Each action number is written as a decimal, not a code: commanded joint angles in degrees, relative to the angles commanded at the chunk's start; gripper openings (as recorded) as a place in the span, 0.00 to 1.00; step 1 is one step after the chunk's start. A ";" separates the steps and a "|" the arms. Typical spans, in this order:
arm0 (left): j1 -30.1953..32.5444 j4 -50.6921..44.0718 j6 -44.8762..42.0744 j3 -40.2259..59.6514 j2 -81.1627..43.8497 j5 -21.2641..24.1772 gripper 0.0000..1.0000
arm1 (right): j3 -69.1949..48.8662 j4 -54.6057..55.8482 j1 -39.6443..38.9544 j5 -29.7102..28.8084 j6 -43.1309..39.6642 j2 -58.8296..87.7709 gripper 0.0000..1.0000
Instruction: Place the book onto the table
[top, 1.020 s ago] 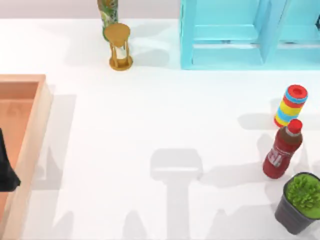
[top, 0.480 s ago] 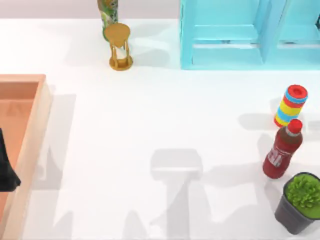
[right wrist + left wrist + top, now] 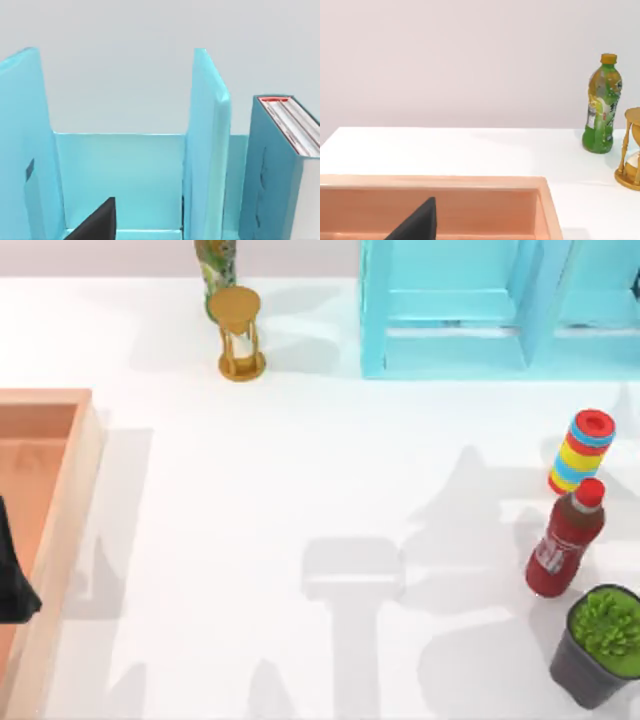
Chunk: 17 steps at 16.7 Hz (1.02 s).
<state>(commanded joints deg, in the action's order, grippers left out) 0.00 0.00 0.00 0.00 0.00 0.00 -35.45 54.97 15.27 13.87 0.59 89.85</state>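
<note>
- A broad white counter (image 3: pixel 280 490) is seen from above, crossed by grey shadows of the arms; a pale wall lies behind it.
- Nearest, at the right edge, a dark pot holding a green plant (image 3: pixel 598 645) is set, with a red bottle (image 3: pixel 565 538) just behind it and a striped stack of coloured rings (image 3: pixel 581 451) farther back.
- At the left edge an orange-brown wooden tray (image 3: pixel 70 500) rests on the counter. A dark part of the left arm (image 3: pixel 14 575) is seen over it; whether its jaws are spread or pressed together cannot be told.
- In the left wrist view the tray's rim is seen close, a dark fingertip (image 3: pixel 417 224) in front of it.
- Farther back on the left, a golden hourglass (image 3: pixel 238 332) stands, with a green bottle (image 3: pixel 216 265) just behind it.
- At the far right, a light-blue shelf unit (image 3: pixel 450 310) is placed against the wall.
- In the right wrist view the shelf's compartments are faced. The book (image 3: pixel 272 170), teal with white page edges, stands upright in the compartment beyond the divider, not on the counter.
- A dark fingertip (image 3: pixel 97 224) of the right arm is seen before the empty compartment; the state of those jaws cannot be told.
</note>
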 joint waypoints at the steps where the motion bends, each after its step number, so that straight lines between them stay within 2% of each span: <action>1: 0.00 0.00 0.00 0.00 0.00 0.00 1.00 | -2.05 3.25 0.95 0.81 0.04 5.32 1.00; 5: 0.00 0.00 0.00 0.00 0.00 0.00 1.00 | -9.20 14.70 4.44 3.64 0.16 24.10 1.00; 9: 0.00 0.00 0.00 0.00 0.00 0.00 1.00 | -13.82 22.44 7.11 5.50 0.24 36.69 1.00; 17: 0.00 0.00 0.00 0.00 0.00 0.00 1.00 | -15.17 24.88 7.95 5.99 0.26 40.15 1.00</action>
<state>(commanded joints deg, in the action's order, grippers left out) 0.00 0.00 0.00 0.00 0.00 0.00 -50.62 79.85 23.22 19.86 0.85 130.00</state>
